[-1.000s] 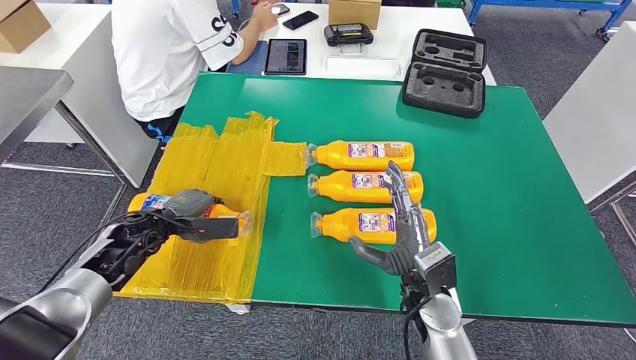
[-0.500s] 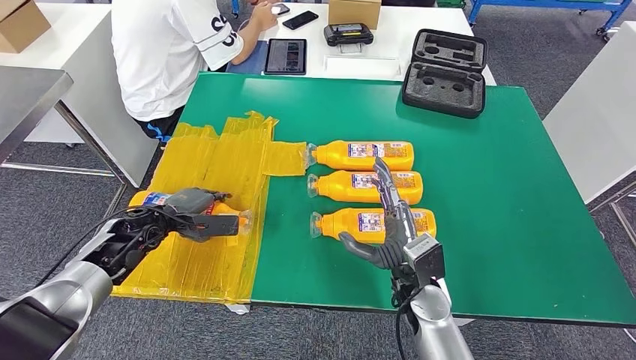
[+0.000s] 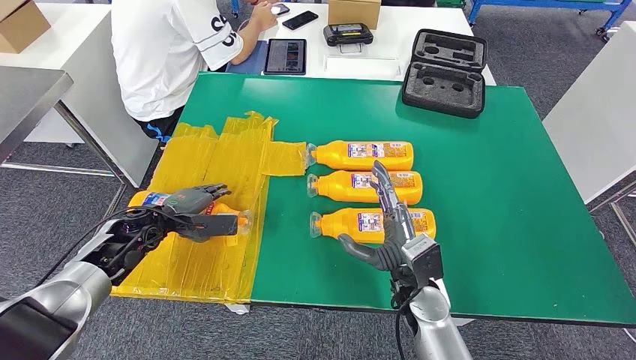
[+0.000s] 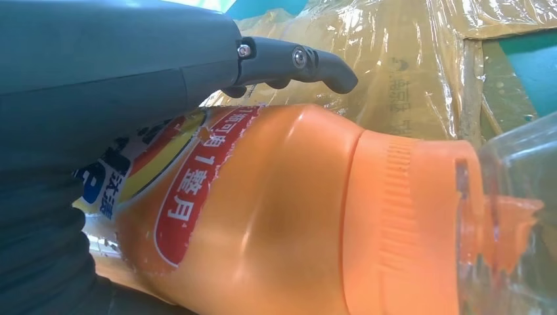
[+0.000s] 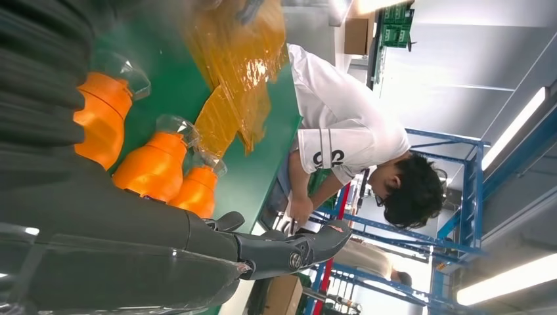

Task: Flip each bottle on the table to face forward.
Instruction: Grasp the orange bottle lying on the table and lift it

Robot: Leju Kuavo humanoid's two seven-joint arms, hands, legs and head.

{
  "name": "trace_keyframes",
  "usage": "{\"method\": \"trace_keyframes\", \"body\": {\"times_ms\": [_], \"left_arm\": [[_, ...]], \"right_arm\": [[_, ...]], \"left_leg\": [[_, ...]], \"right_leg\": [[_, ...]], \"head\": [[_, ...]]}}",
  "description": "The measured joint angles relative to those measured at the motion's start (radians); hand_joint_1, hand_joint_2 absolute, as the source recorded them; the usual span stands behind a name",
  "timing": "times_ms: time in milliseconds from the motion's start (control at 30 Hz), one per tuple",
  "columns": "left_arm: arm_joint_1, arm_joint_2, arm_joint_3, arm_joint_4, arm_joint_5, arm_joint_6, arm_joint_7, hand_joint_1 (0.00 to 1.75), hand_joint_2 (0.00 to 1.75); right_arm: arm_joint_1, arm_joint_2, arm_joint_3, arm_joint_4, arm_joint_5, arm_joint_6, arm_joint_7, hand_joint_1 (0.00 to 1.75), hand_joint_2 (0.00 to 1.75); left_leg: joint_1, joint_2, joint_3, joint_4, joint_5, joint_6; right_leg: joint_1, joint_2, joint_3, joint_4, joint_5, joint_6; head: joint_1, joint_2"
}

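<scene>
Three orange bottles lie side by side on the green table (image 3: 510, 195), caps to the left, labels up: a far one (image 3: 364, 154), a middle one (image 3: 352, 186) and a near one (image 3: 352, 223). My right hand (image 3: 391, 225) hovers open at the near bottle, fingers stretched over it toward the middle one. A fourth orange bottle (image 3: 225, 220) lies on the yellow plastic sheet (image 3: 217, 161) at the left, its red-and-yellow label (image 4: 190, 177) close to the left wrist camera. My left hand (image 3: 187, 210) lies over it with its fingers (image 3: 204, 191) loosened; the thumb (image 4: 309, 65) is still against the bottle.
A person in a white shirt (image 3: 169, 45) sits at the table's far left corner by a tablet (image 3: 286, 56). A black foam case (image 3: 445, 71) sits at the far edge. The table's right half is bare green. A grey bench (image 3: 30, 94) stands at the left.
The left hand's fingers have uncurled from the bottle on the yellow sheet, which has not moved. The right hand has shifted a little left along the near bottle.
</scene>
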Motion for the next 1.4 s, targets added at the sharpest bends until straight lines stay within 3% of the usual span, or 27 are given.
{"method": "trace_keyframes", "body": {"times_ms": [133,267,600,767,1033,1400], "left_arm": [[-0.001,0.003,-0.004,-0.002,0.012,-0.001,-0.001,0.0,1.75],[-0.006,0.019,-0.008,-0.017,0.029,-0.019,-0.005,0.0,0.0],[-0.015,0.109,-0.006,-0.149,0.143,-0.074,-0.022,0.0,0.0],[-0.015,0.127,-0.004,-0.188,0.145,-0.078,-0.02,0.0,0.0],[-0.02,0.13,-0.005,-0.208,0.164,-0.095,-0.019,0.0,0.0],[-0.084,0.094,-0.045,-0.183,0.175,-0.128,-0.043,0.0,0.0]], "right_arm": [[0.0,0.0,0.0,0.0,-0.005,-0.006,0.007,0.0,1.75],[0.0,0.0,0.0,0.001,-0.009,-0.01,0.014,0.0,1.75],[0.024,0.0,-0.006,0.0,-0.011,-0.02,0.026,0.0,1.75],[0.027,0.0,-0.011,0.0,-0.013,-0.02,0.03,0.0,1.75],[0.028,0.0,-0.013,-0.005,-0.02,-0.023,0.045,0.0,1.75],[0.027,0.0,-0.027,-0.022,-0.033,-0.038,0.071,0.0,1.75]], "left_leg": [[0.0,0.0,0.0,0.0,0.0,0.0],[0.001,0.001,0.0,0.0,0.0,0.0],[0.002,0.001,-0.002,0.0,0.0,-0.001],[0.002,0.001,-0.002,0.0,0.0,-0.001],[0.002,0.001,-0.002,0.0,0.0,-0.001],[0.002,0.001,-0.003,0.0,0.0,-0.001]], "right_leg": [[0.0,0.0,0.0,0.0,0.0,0.0],[0.0,0.0,0.0,0.0,0.0,0.0],[0.002,0.0,-0.002,0.0,0.0,0.0],[0.002,0.0,-0.003,0.0,0.0,0.0],[0.002,0.0,-0.003,0.0,0.0,0.0],[0.002,0.001,-0.004,0.0,0.0,0.0]], "head": [[0.0,0.0],[0.0,0.0],[0.0,0.0],[0.0,0.0],[0.0,0.0],[0.0,0.0]]}}
